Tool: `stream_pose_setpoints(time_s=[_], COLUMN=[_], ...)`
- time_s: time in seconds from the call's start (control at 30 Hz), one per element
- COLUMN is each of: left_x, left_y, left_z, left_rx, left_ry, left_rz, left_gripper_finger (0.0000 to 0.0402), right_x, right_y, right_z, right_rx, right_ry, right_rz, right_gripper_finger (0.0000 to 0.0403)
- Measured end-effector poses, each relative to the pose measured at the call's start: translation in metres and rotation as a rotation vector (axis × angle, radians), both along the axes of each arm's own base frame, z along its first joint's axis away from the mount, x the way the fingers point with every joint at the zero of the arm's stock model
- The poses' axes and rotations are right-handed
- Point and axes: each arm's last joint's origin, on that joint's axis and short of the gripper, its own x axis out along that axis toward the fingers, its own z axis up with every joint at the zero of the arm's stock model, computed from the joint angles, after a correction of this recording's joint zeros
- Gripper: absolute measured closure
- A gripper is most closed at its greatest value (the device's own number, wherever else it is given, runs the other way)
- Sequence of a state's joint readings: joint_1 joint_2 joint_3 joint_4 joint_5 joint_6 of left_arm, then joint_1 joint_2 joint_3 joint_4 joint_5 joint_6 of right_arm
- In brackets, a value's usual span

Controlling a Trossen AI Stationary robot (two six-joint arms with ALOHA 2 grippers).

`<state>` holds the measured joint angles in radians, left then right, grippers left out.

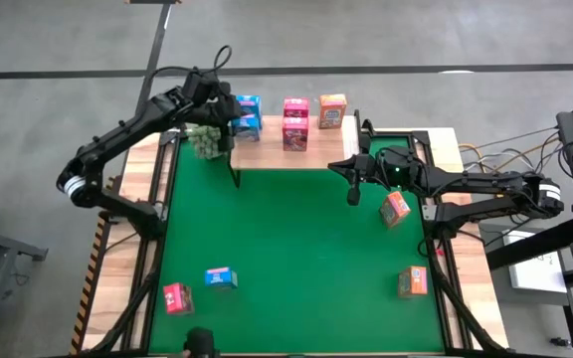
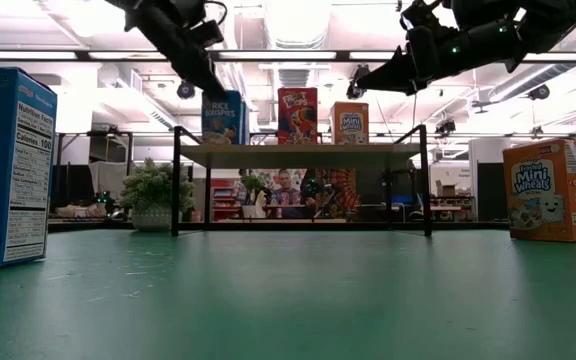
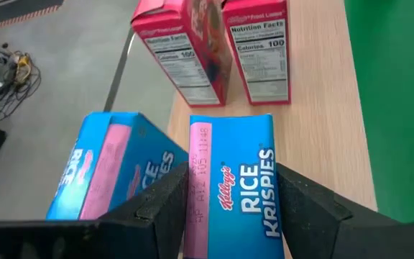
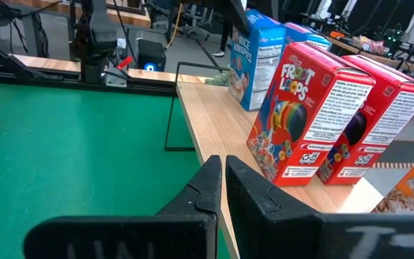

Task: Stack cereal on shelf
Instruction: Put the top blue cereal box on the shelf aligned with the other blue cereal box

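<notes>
Starting at the left of the table, a pink-red box [image 1: 177, 297] and a blue box [image 1: 221, 278] are standing on the green mat [image 1: 296, 259] near the front edge; in the low view the big blue box [image 2: 8, 165] at the left edge is showing "Nutrition Facts" and "Calories 100" on its side panel.

At the back, the left gripper [image 3: 228, 208] is reaching over the left end of the shelf [image 1: 286, 154], its fingers spread on either side of a blue box reading "Kellogg's RICE KRISPIES" [image 3: 232, 183]. The pads are sitting just beside the box's sides, but whether they are pressing on it I cannot tell. A second Rice Krispies box [image 3: 110, 169] is standing just beside it, farther from the table's green mat. A leafy green plant [image 1: 205, 139] is sitting next to the shelf's left end.

Moving right along the wooden plank, two pink-red "FROOT LOOPS" boxes [image 4: 300, 115] are standing upright, one behind the other, their side panels reading "Nutrition Facts". Next comes an orange "Frosted Mini Wheats" box [image 2: 349, 122], also upright on the shelf.

The right gripper [image 4: 221, 180] is hovering above the shelf's right front edge, clenched tight and holding nothing. On the mat to the right, one orange box [image 1: 395, 208] is standing at an angle near the right arm, and another orange "Frosted Mini Wheats" box [image 2: 547, 190] is standing near the front right corner.
</notes>
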<state>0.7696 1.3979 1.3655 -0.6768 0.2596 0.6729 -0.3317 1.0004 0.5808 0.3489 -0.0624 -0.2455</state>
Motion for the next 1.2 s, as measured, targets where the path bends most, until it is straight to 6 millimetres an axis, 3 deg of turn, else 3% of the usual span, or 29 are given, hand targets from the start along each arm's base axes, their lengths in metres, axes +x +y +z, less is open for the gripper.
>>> stream_pose_setpoints(time_s=[0.57, 1.2], left_x=[0.0073, 0.0059], left_y=[0.0053, 0.0055], left_z=[-0.0065, -0.0068], left_rx=[-0.087, -0.064], left_ry=[-0.019, 0.005], left_rz=[0.004, 0.013], left_gripper_finger=[0.0229, 0.0228], right_x=[0.0, 0.0], right_y=[0.0, 0.0], right_z=[0.0, 0.0], right_rx=[0.0, 0.0], right_ry=[0.0, 0.0], right_rz=[-0.001, -0.002], right_gripper_finger=[0.039, 0.039])
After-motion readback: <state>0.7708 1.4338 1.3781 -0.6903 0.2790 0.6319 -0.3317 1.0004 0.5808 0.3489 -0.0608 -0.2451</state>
